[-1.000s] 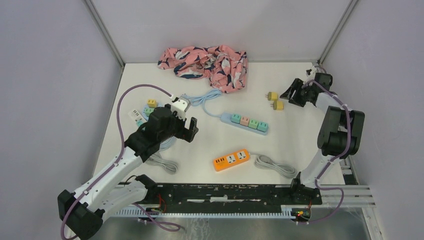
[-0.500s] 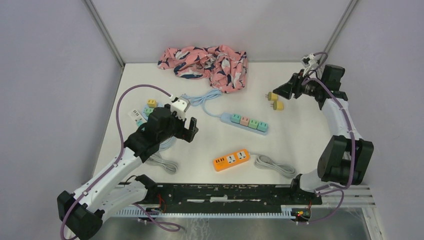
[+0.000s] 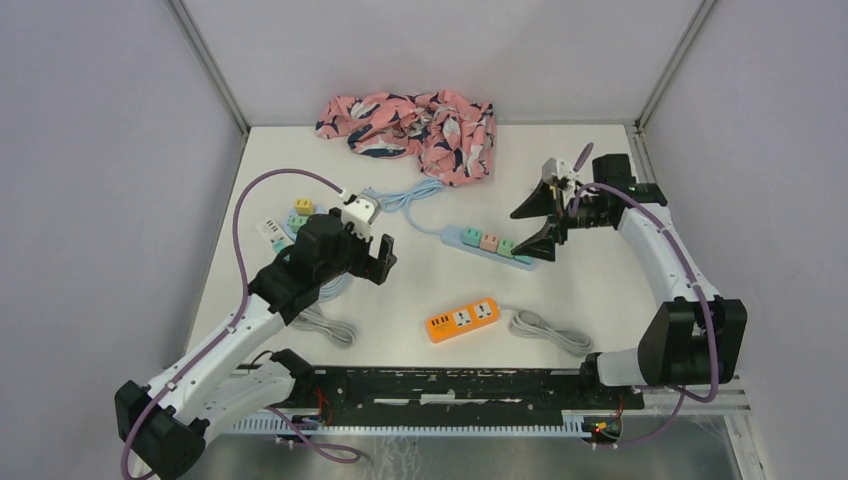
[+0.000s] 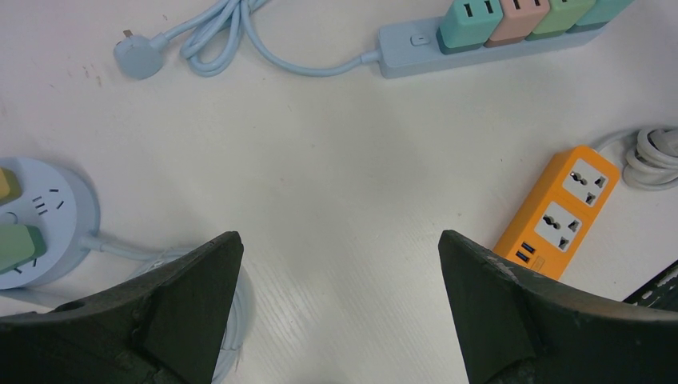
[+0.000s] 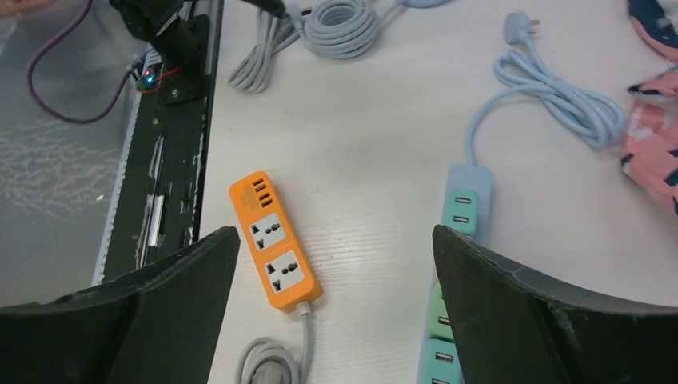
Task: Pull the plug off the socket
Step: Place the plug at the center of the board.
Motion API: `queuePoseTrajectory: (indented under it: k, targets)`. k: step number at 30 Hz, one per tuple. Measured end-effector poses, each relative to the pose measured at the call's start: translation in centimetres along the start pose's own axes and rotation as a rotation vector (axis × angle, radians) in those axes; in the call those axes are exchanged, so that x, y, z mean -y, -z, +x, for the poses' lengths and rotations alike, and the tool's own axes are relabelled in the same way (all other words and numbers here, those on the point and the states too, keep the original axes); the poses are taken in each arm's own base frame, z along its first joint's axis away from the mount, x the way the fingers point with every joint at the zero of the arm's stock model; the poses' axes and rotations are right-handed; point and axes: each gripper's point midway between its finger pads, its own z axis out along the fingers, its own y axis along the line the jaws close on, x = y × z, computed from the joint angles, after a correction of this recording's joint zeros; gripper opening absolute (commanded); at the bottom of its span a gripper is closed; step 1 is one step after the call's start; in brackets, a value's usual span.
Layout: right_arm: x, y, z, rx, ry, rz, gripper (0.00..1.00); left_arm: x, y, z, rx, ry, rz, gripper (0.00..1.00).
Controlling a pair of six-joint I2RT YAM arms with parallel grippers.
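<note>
Nearest the bases, the left gripper (image 3: 384, 258) hangs over bare tabletop (image 3: 420, 290) beside an orange power strip (image 3: 462, 320), its fingers spread wide and empty. Farther out, the blue power strip (image 3: 452, 236) lies flat mid-tabletop with four coloured plugs (image 3: 498, 244) seated in a row, so the pull appears not yet begun. The right gripper (image 3: 531, 231) hovers above that strip's right end, fingers wide and holding nothing, so the grasp and the pull both seem left to do.
</note>
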Motion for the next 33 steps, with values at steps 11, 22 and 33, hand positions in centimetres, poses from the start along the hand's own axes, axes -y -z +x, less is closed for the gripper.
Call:
queuePoseTrajectory:
  k: [11, 22, 33]
  targets:
    - [-5.9, -3.9, 3.4, -0.132, 0.180, -0.221, 0.96, -0.5, -0.4, 0.4, -0.021, 0.006, -0.015, 0.99]
    - [-8.5, -6.2, 8.1, -0.352, 0.293, -0.336, 0.95, -0.9, -1.0, 1.1, -0.049, 0.011, -0.027, 0.99]
    - [-10.4, -8.5, 11.3, -0.479, 0.396, -0.407, 0.95, -1.1, -0.8, 1.0, -0.041, 0.015, -0.033, 0.99]
